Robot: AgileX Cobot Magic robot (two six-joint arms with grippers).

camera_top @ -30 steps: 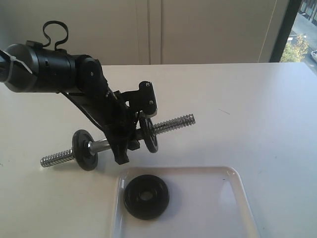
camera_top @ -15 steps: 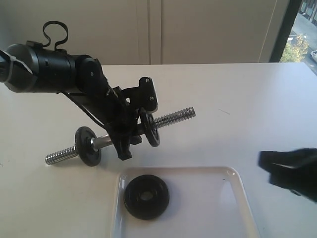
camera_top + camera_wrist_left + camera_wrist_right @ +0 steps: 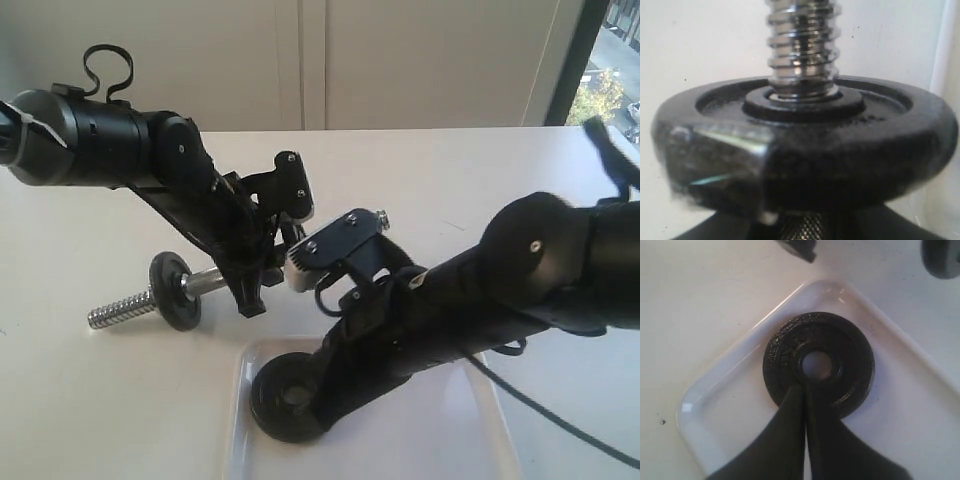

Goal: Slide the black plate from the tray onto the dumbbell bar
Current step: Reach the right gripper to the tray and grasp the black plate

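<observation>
The black plate lies flat inside the tray, near the tray's left end. The right tool reaches down towards the tray. Its fingers are pressed together, and their tips sit over the plate's face just beside the centre hole.

Beyond the tray's far rim, the left tool pinches the dumbbell bar at its smooth middle. The bar slopes, and its threaded end away from the tray is the lower one. A mounted black disc sits on that end. Whether this disc touches the tabletop cannot be determined.
</observation>
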